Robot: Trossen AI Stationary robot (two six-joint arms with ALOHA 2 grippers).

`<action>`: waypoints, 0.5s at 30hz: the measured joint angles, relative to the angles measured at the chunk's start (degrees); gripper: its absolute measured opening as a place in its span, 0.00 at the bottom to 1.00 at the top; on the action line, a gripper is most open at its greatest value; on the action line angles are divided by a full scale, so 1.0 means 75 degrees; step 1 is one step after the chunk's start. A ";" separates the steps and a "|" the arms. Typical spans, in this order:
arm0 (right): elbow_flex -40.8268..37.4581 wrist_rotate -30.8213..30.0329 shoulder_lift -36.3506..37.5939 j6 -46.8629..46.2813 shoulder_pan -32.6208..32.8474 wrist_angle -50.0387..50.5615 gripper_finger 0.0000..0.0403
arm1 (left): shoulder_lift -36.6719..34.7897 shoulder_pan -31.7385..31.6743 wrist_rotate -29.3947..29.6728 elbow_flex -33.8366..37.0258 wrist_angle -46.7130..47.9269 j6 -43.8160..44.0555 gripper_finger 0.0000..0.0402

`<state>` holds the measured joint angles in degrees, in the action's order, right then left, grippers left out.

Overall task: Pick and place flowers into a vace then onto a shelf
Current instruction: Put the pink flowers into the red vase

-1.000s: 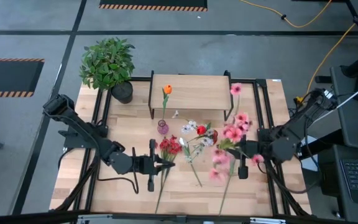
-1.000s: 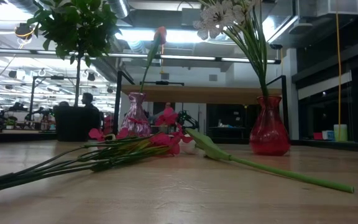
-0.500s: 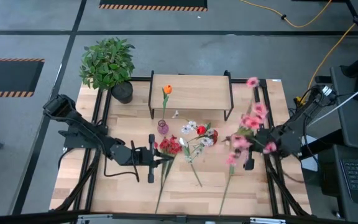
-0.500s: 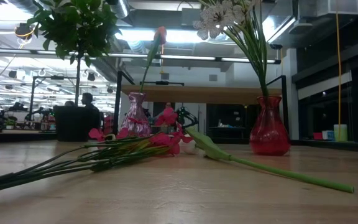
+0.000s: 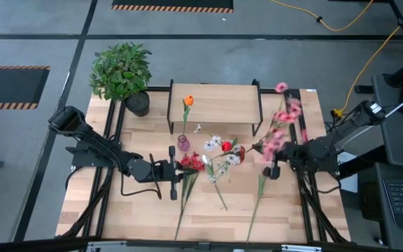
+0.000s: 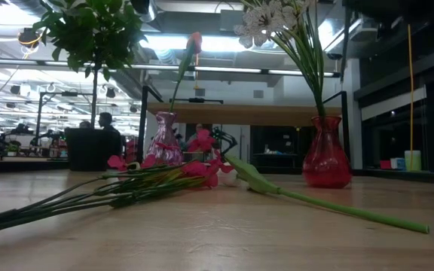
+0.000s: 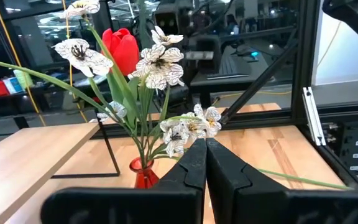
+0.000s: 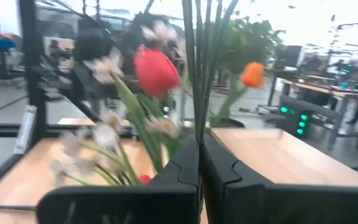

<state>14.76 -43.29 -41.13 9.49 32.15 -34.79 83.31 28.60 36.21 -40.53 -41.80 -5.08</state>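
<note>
Carrying a pink flower bunch (image 5: 283, 122) with right gripper (image 5: 274, 170), jaws pinched on the green stems (image 8: 199, 56), blooms tilted toward the shelf's right end. Red vase (image 5: 238, 151) at table centre, already holding white blooms and a red tulip (image 7: 121, 53); small purple vase (image 5: 183, 143) just in front of the shelf (image 5: 214, 103), orange flower (image 5: 188, 100) in it. Left gripper (image 5: 178, 171) raised above the loose red flowers (image 5: 191, 163) on the table, jaws pressed together, apparently empty. Step in hand: bunch transfer to a vase. Next, probably: stems brought upright over a vase mouth, lowered in, then released.
</note>
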 joint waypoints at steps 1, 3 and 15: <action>-0.0155 0.0002 -0.0002 0.0001 -0.0070 -0.0180 0.00 | 0.0000 0.0000 0.0000 0.0000 0.0000 0.0000 0.01; -0.0416 0.0161 -0.0002 -0.0016 -0.0216 -0.0592 0.00 | 0.0000 0.0000 0.0000 0.0000 0.0000 -0.0003 0.01; -0.1215 0.1062 -0.0072 -0.0626 -0.1083 -0.1451 0.00 | 0.0000 0.0000 0.0000 0.0000 0.0003 -0.0009 0.01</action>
<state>5.65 -35.33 -41.67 4.80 24.03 -45.67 83.31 28.60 36.21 -40.53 -41.78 -5.15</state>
